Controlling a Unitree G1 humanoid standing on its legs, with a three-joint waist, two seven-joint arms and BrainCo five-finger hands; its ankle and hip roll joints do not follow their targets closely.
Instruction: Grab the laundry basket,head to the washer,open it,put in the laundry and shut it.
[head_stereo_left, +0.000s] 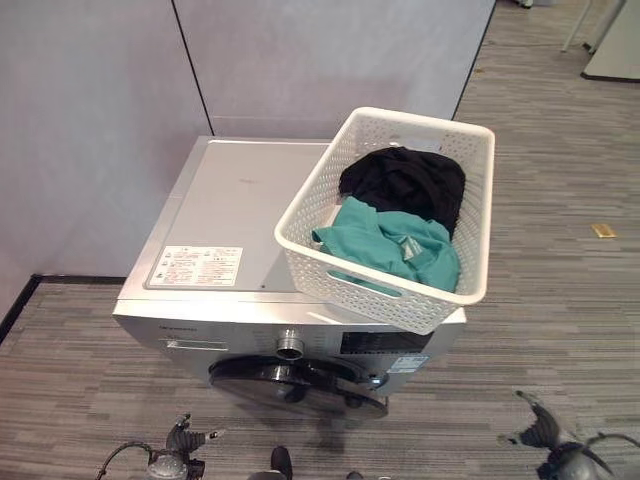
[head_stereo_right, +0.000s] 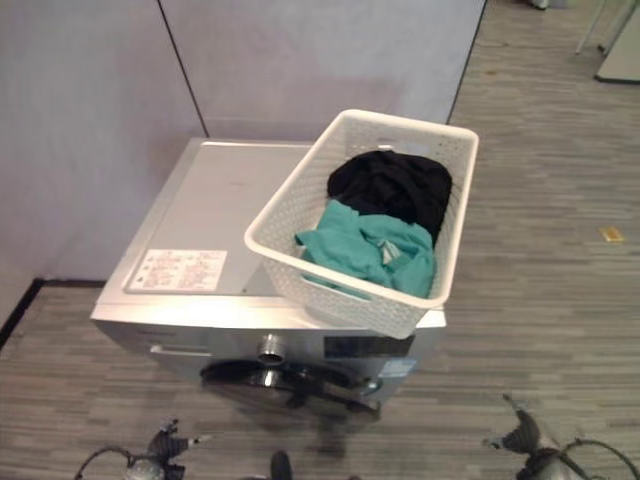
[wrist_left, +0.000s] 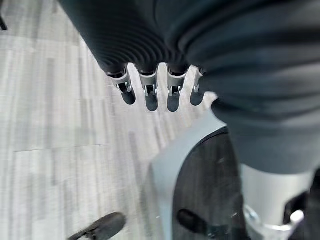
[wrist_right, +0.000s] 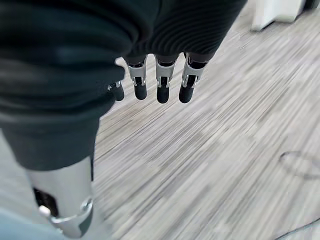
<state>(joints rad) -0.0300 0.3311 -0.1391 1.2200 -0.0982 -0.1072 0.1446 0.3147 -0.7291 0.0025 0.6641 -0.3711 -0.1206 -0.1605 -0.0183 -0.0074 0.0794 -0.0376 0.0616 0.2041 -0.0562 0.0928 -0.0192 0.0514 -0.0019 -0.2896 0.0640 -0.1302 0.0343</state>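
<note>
The white perforated laundry basket (head_stereo_left: 400, 215) rests on the right half of the silver washer's top (head_stereo_left: 225, 200), its front corner overhanging the edge. Inside lie a black garment (head_stereo_left: 405, 180) and a teal garment (head_stereo_left: 395, 245). The washer's dark round door (head_stereo_left: 290, 382) faces me, below a silver knob (head_stereo_left: 290, 343); its grey rim and glass (wrist_left: 200, 190) sit close by my left hand. My left hand (wrist_left: 150, 95) hangs low in front of the washer, fingers straight and holding nothing. My right hand (wrist_right: 162, 87) hangs over the floor to the right, also open and holding nothing.
Grey partition walls (head_stereo_left: 100, 110) stand right behind and left of the washer. Striped grey floor (head_stereo_left: 560, 300) stretches to the right, with a small yellow object (head_stereo_left: 602, 230) on it. White furniture (head_stereo_left: 615, 45) stands at the far right.
</note>
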